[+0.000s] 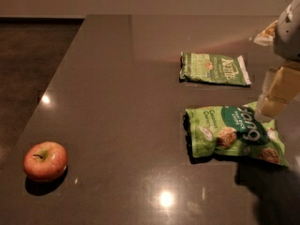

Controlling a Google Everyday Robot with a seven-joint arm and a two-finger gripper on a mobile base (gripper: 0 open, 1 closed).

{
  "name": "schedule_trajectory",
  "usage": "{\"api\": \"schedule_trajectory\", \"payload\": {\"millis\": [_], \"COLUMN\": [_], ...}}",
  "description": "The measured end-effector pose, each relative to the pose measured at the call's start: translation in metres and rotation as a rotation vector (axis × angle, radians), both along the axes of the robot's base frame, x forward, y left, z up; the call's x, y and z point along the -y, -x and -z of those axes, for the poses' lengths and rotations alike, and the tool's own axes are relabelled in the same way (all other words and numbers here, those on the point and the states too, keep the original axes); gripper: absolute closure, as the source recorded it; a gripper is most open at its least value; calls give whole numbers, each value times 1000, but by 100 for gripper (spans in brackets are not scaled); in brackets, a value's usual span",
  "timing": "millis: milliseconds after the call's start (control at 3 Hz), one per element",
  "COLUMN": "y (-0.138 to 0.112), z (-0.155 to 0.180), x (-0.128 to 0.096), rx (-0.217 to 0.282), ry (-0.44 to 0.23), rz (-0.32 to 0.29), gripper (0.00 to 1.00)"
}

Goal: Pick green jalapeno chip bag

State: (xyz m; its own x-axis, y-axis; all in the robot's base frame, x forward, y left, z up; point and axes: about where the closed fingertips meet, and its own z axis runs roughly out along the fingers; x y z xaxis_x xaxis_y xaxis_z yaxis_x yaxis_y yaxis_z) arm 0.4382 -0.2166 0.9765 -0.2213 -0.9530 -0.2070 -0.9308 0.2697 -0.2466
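The green jalapeno chip bag [213,69] lies flat on the dark table [117,102], right of centre toward the far side. It is dark green with white lettering, a white end strip on its right and a small orange-red mark. My gripper [277,93] comes in from the right edge, hanging just right of and slightly nearer than this bag, over the top right corner of the larger lime-green bag. It holds nothing that I can see.
A larger lime-green bag with round cookie pictures [234,132] lies nearer, just below the gripper. A red apple [45,161] sits at the near left. The table's left edge runs diagonally, with dark floor [28,46] beyond.
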Motion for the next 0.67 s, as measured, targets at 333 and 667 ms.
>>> {"api": "schedule_trajectory", "payload": {"millis": [333, 667], "y": [0, -33], "z": [0, 2], "x": [0, -1], "rx": [0, 29], "ry": [0, -18], "rz": [0, 14], "gripper": [0, 0]}}
